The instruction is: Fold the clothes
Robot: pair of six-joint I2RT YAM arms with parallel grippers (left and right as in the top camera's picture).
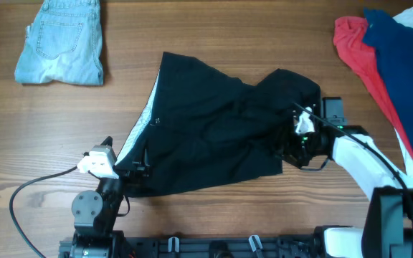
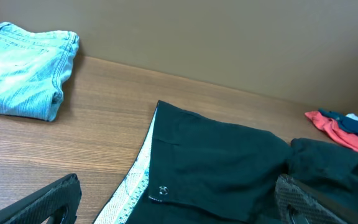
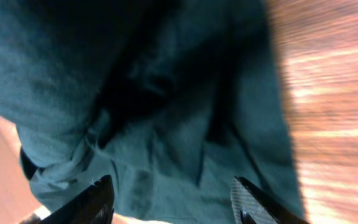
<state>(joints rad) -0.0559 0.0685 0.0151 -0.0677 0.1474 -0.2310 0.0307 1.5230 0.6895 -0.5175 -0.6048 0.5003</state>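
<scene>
Clothes (image 1: 214, 136) — black, rumpled, white waistband lining showing.

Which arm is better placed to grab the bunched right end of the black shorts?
Right. The right gripper is open over that bunched fabric of the black shorts, while the left gripper, also open, sits at the white-lined waistband edge on the opposite side.

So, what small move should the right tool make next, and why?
Probably lower the right tool and close it on the black garment: its fingers stand open above bunched fabric at the garment's right edge, gripping nothing yet.
</scene>
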